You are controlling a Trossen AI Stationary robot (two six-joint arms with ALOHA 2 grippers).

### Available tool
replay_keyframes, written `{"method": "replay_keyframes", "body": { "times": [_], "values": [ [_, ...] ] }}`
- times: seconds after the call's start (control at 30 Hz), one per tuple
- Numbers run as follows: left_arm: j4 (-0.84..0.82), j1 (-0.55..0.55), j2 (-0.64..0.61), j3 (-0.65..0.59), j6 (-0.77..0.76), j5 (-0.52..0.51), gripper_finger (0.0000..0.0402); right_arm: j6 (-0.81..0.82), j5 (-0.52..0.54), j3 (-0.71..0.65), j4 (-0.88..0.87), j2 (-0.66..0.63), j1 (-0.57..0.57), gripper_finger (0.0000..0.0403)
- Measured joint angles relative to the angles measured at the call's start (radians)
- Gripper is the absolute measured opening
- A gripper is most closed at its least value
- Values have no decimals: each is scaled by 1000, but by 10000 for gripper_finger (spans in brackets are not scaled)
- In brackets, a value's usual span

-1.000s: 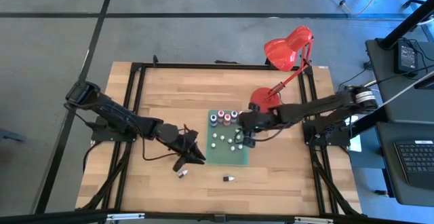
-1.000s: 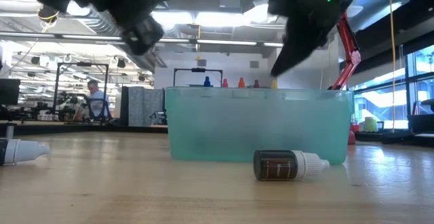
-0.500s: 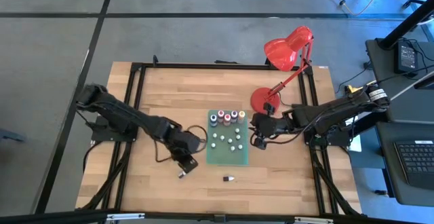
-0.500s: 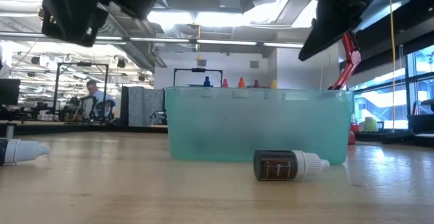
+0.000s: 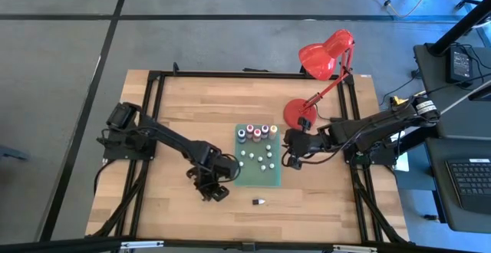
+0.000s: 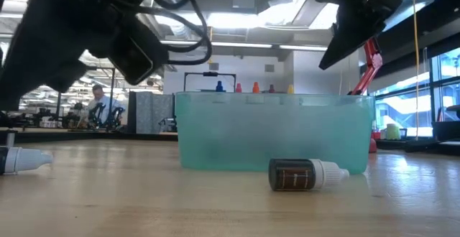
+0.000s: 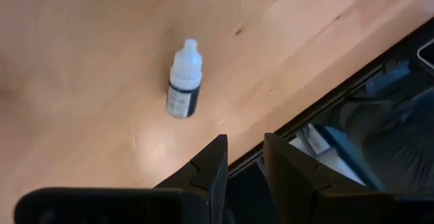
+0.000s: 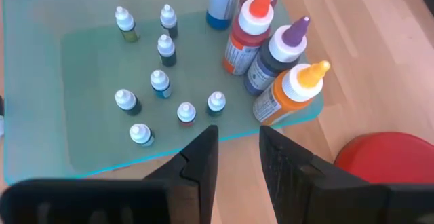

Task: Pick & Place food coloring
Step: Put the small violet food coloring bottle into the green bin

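Note:
One small dark food coloring bottle (image 7: 183,81) with a white cap lies on its side on the wood, just ahead of my left gripper (image 7: 244,149), whose fingers stand narrowly open above the table without touching it. In the high view my left gripper (image 5: 215,190) covers that bottle. A second dark bottle (image 5: 259,202) (image 6: 305,174) lies on its side near the table's near edge. Several tiny white-capped bottles (image 8: 160,81) stand on the green tray (image 8: 88,136) (image 5: 257,172). My right gripper (image 5: 290,159) (image 8: 237,139) hovers narrowly open, just right of the tray.
Taller blue, red, purple-topped and orange bottles (image 8: 258,34) stand at the tray's far edge. The red desk lamp's base (image 5: 295,111) sits on the table beyond my right gripper. A black frame rail (image 7: 352,95) runs along the table edge near the left bottle.
My left gripper has moved from beside the tray's left edge toward the near edge and down, and now stands over the lying bottle. My right gripper has drawn back from over the tray toward the table's right, then kept still. The bottles have not moved.

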Motion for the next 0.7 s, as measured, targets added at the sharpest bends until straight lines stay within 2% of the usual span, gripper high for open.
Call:
{"method": "replay_keyframes", "body": {
  "times": [0.13,0.33,0.6,0.7],
  "values": [
    [2,15,1,0,128,-28,91,1,-5,0,-26,4,0,110],
    [8,10,-6,0,232,-72,93,1,-8,0,-38,4,0,110],
    [8,9,-6,0,159,-75,96,-4,-9,0,-44,4,0,110],
    [8,9,-6,0,155,-126,109,-7,-9,0,-46,4,0,110]
  ]
}}
